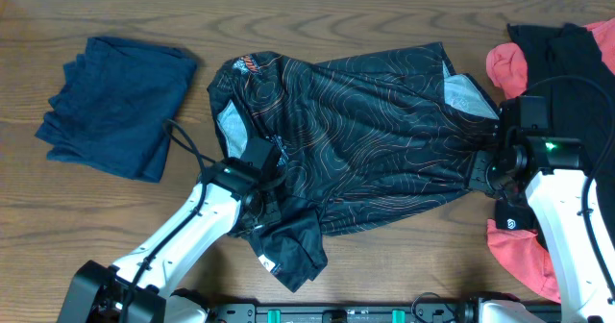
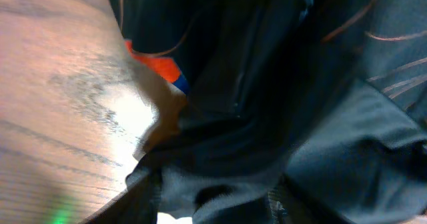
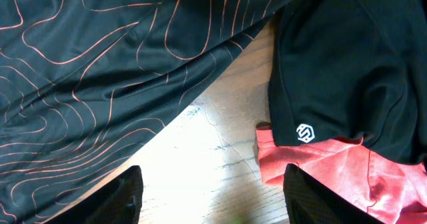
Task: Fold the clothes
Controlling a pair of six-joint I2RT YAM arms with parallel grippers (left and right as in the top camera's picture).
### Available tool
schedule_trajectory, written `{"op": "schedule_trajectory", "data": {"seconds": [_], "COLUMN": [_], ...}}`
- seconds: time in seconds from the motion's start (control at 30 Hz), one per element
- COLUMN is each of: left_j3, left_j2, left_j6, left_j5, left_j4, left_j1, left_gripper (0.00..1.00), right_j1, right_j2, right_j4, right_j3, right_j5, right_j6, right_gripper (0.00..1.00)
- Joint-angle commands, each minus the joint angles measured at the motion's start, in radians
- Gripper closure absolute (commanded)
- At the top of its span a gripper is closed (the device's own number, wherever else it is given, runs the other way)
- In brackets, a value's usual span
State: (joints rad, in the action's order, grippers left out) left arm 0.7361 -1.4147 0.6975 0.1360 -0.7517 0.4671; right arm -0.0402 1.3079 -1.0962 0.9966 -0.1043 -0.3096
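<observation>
No legible words or numbers in any view; marks only.

- Black jersey (image 1: pixel 365 140) with orange contour lines: orange-and-white emblem (image 1: pixel 245 66) at its upper left corner, lettering too small to read.
- Same jersey, lower left flap: small white mark (image 1: pixel 264 260), unreadable.
- Black garment (image 3: pixel 347 64) just right of the jersey, lying over a coral-red piece (image 3: pixel 320 177): white ring-shaped logo (image 3: pixel 305 133) near the hem, no letters.
- Left wrist view: orange-and-blue patch (image 2: pixel 160 67) on dark cloth, too blurred to read.
</observation>
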Motion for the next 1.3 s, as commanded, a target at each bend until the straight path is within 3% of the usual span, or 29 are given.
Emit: {"op": "schedule_trajectory", "data": {"seconds": [0.0,0.07,0.27,0.43,0.67,1.0,1.27], "left_j3": [-0.007,-0.007,0.047,0.115,0.115,0.110,0.107], "left_j2": [-0.007,-0.007,0.031,0.130,0.221,0.220,0.220], "left_j6": [-0.029,-0.037,-0.150,-0.212,-0.219,-0.219,-0.219], "left_j5": [0.014,0.015,0.103,0.102,0.108,0.130,0.138], "left_j4": [0.007,0.006,-0.103,-0.220,-0.239,-0.259,-0.272], "left_j1": [0.001,0.001,-0.052,-0.210,-0.397,-0.401,-0.401], "left_gripper": [0.78,0.94,0.94,0.94,0.94,0.94,0.94], "right_j1": [-0.007,-0.007,-0.007,-0.007,-0.007,-0.017,-0.060], "right_j2": [-0.005,-0.005,-0.005,-0.005,0.002,0.002,0.018], "right_j4": [0.002,0.003,-0.002,0.033,0.199,0.482,0.450], "right_j3": [0.003,0.003,0.002,-0.047,-0.199,-0.267,-0.275], "right_j5": [0.004,0.004,0.019,0.026,0.028,-0.021,-0.136], "right_j6": [0.010,0.010,0.010,-0.038,-0.103,-0.111,-0.150], "right_gripper": [0.34,0.34,0.34,0.36,0.38,0.42,0.44]}}
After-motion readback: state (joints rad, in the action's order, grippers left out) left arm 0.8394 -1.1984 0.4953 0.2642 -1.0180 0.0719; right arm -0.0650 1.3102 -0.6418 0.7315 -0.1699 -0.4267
